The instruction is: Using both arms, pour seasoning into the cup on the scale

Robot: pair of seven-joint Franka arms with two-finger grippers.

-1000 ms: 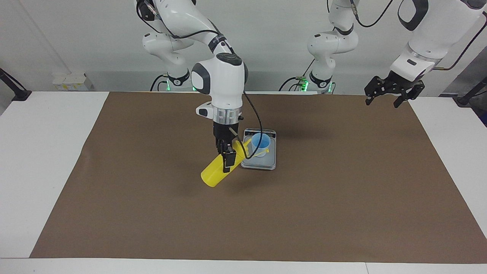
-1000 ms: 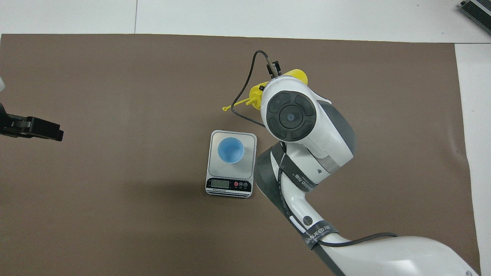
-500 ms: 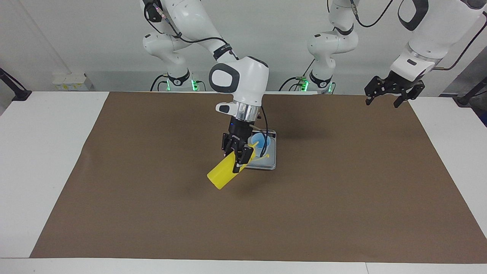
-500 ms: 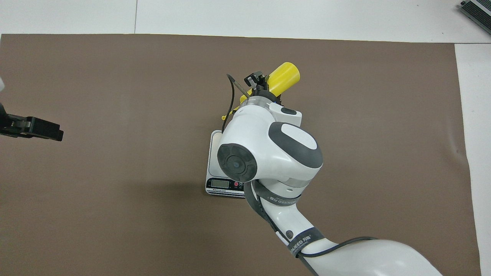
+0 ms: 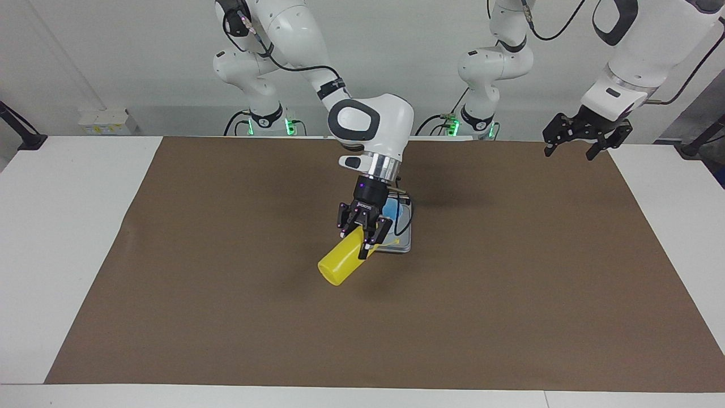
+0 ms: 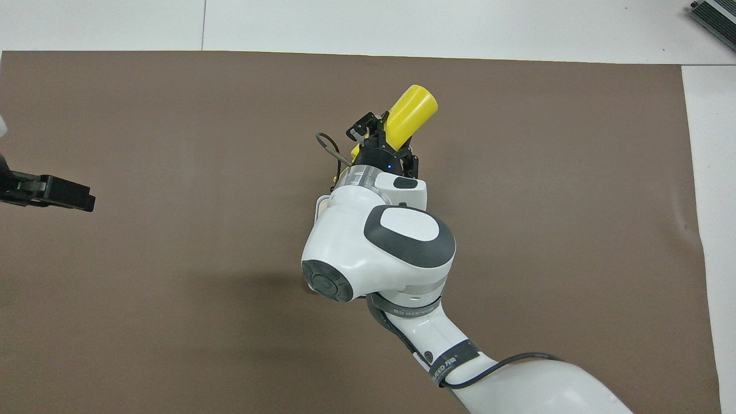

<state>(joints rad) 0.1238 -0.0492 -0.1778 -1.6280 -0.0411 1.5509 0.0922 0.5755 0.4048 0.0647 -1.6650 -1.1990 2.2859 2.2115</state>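
My right gripper is shut on the yellow seasoning bottle. It holds the bottle tilted in the air, base pointing away from the robots and nozzle end toward the cup. The gripper hides the nozzle. The light blue cup stands on the silver scale, mostly hidden by the wrist. In the overhead view the bottle sticks out past the right gripper. The arm covers the cup, and only a sliver of the scale shows. My left gripper waits open in the air over the mat's corner; it also shows in the overhead view.
A brown mat covers most of the white table. The right arm's wrist hangs over the scale. A grey device corner lies at the table's edge farthest from the robots.
My right wrist has swung over the scale toward the left arm's end, now covering the cup from above. The bottle has turned with it. The left arm has not moved.
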